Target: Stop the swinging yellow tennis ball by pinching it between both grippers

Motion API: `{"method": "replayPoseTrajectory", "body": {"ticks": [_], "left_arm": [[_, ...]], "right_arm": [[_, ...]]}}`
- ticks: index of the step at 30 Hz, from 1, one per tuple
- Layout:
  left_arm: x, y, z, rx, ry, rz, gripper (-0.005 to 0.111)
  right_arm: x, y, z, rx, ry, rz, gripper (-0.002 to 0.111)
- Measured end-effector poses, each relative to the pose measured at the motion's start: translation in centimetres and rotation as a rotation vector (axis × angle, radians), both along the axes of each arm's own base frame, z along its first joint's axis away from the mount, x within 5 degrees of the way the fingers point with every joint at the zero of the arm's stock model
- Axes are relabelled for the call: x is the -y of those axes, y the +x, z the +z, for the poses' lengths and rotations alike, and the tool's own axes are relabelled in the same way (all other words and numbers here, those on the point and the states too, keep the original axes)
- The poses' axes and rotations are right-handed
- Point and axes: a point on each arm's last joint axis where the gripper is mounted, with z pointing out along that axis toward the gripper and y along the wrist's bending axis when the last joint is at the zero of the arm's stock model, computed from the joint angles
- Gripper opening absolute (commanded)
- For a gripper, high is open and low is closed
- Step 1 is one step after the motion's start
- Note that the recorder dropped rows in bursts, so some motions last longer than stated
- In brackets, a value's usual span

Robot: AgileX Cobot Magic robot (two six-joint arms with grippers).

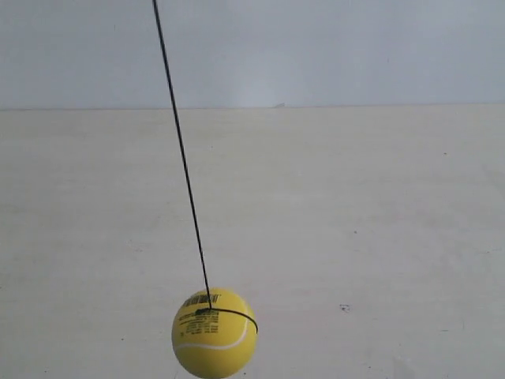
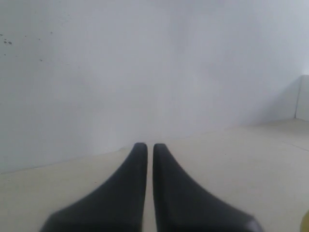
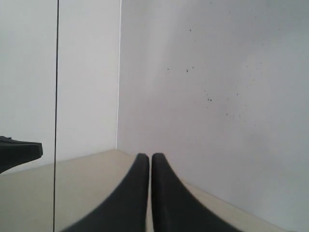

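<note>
The yellow tennis ball hangs low at the exterior view's bottom, left of centre, on a thin black string that slants up to the left. Its white seam and black printed label face the camera. No gripper shows in the exterior view. My left gripper is shut, with only a thin slit between its black jaws and nothing held. A sliver of yellow shows at that view's edge. My right gripper is likewise shut and empty; the string runs through its view, beside the tip of the other arm.
A pale beige tabletop stretches back to a plain white wall. In the right wrist view two white walls meet in a corner behind the table.
</note>
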Motion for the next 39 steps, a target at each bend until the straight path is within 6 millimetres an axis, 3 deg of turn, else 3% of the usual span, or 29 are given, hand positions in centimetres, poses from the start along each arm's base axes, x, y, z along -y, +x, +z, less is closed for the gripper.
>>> {"method": "replayPoseTrajectory", "body": {"ticks": [9,18,39], "left_arm": [[-1.5,-1.6,0.2,0.037,-0.097,0.087,0.005],[-1.8,-1.7,-0.1,-0.009,-0.157,0.110,0.005],[-1.8,-1.7,-0.1,-0.020,-0.180,0.105,0.005]], "right_arm": [[1.2,-1.4,0.5,0.058,0.065,-0.034,0.000],[2.8,-2.7,0.7,0.108,0.142,-0.093,0.000],[3.0,-2.5,0.6,0.094,0.143,-0.122,0.000]]}}
